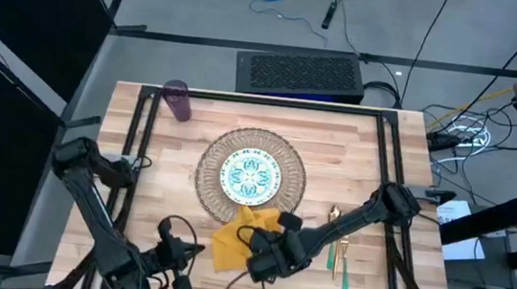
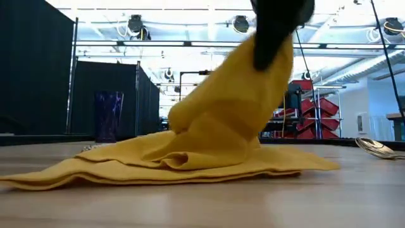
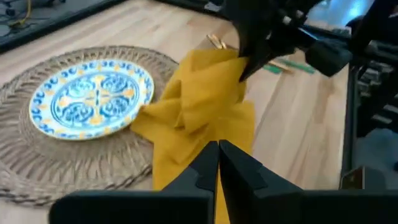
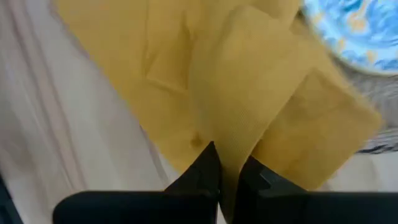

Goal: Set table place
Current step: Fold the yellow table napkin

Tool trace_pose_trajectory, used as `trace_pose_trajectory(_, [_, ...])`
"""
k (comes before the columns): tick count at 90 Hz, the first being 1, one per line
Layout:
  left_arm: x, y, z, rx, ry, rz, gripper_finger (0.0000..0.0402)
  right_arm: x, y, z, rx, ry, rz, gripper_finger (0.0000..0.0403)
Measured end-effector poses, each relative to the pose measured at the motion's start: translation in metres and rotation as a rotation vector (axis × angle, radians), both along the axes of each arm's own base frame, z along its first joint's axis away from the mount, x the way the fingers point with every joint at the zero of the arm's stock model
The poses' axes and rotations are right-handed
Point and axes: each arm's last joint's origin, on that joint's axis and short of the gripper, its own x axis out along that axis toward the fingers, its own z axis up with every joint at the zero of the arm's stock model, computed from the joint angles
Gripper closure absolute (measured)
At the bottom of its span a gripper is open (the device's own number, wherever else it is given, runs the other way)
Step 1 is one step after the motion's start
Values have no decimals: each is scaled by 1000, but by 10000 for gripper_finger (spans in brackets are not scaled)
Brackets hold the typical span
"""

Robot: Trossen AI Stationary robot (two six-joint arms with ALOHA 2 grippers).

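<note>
A mustard-yellow napkin (image 1: 235,233) lies crumpled on the table (image 1: 354,155), just near of the round woven mat (image 1: 250,174), which carries the teal-patterned plate (image 1: 250,176). My right gripper (image 4: 230,171) is shut on a raised fold of the napkin. My left gripper (image 3: 219,154) is shut and holds nothing, at the napkin's near left side (image 1: 180,252). The purple cup (image 1: 178,100) stands at the far left. The spoon (image 1: 333,231) and the fork (image 1: 346,267) lie flat to the right of the napkin. My right gripper pinches a raised fold of the napkin (image 4: 233,146) between its two fingers, coming from above. That fold is pulled up into a peak (image 2: 253,82) below the fingers. The napkin's lower layers (image 2: 158,168) stay spread on the table, slack.
Thin black frame rails (image 1: 140,127) run along the table's left and right sides. Bare planks lie right of the plate and along the far edge. A black box (image 1: 300,74) sits on the floor beyond the far edge.
</note>
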Motion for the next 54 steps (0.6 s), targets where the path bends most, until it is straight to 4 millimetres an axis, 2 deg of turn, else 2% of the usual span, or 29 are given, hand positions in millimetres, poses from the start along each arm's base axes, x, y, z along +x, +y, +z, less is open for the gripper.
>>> trace_pose_trajectory(11, [1,0,0,-10,3,0,402,-3,2,-11,-4,7,5,355])
trace_pose_trajectory(28, [-1,3,3,5,5,2,402,-6,2,-19,-18,21,-8,248])
trace_pose_trajectory(42, [-5,9,-14,-6,9,43,402,-16,11,-21,-67,24,-11,165])
trace_pose_trajectory(54, [-10,18,-31,-10,9,96,401,-24,18,-11,-121,-60,-44,127])
